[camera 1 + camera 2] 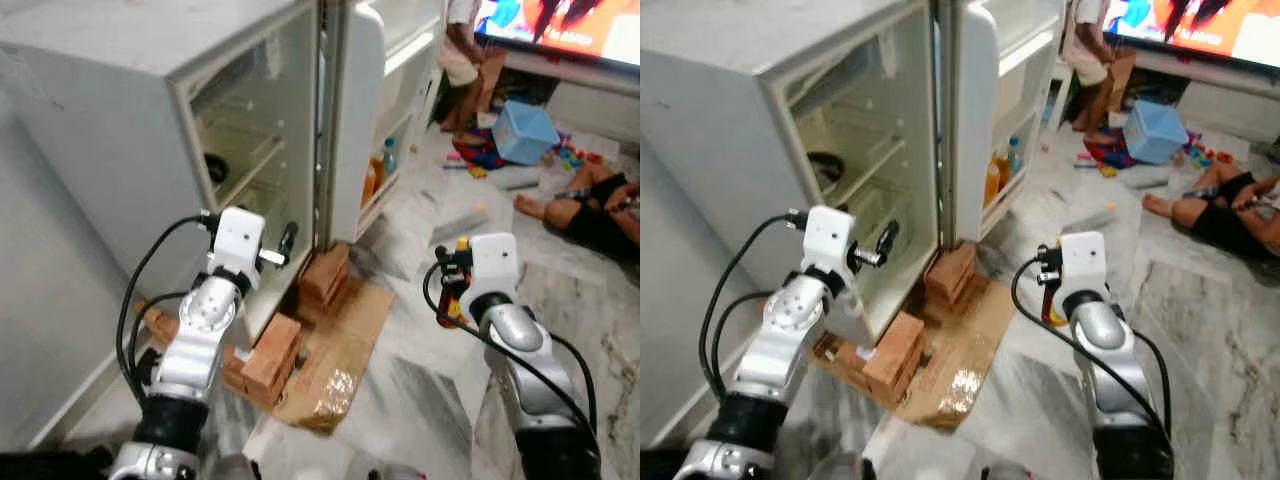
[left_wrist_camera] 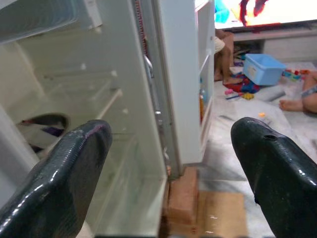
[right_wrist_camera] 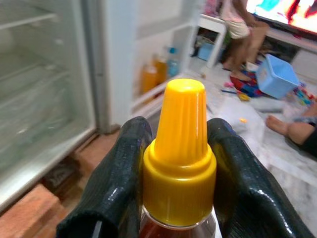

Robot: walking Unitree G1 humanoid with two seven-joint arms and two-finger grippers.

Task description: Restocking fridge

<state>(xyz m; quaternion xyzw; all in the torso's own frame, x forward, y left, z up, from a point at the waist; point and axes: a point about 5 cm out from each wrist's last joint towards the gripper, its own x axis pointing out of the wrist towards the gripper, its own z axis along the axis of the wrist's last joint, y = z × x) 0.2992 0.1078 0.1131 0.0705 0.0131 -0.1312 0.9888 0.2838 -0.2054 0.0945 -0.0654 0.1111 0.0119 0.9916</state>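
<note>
Restocking: fridge [image 1: 150, 90] open, bottle [image 3: 181, 163] in hand.

Fridge raised on bricks [image 1: 325, 275], door [image 1: 355, 110] swung wide for loading. Right gripper [image 3: 178, 163] clamps a yellow-capped bottle, probably sauce, near the door. Left gripper [image 2: 173, 168], spread wide and empty, faces the shelves.

Bottle [image 3: 179, 163] body cut off below its yellow cap; door-shelf bottles [image 3: 157, 72] blurred; television [image 1: 560, 25] cropped.

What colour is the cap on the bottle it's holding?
Yellow; the cap shows best in the right wrist view.
</note>
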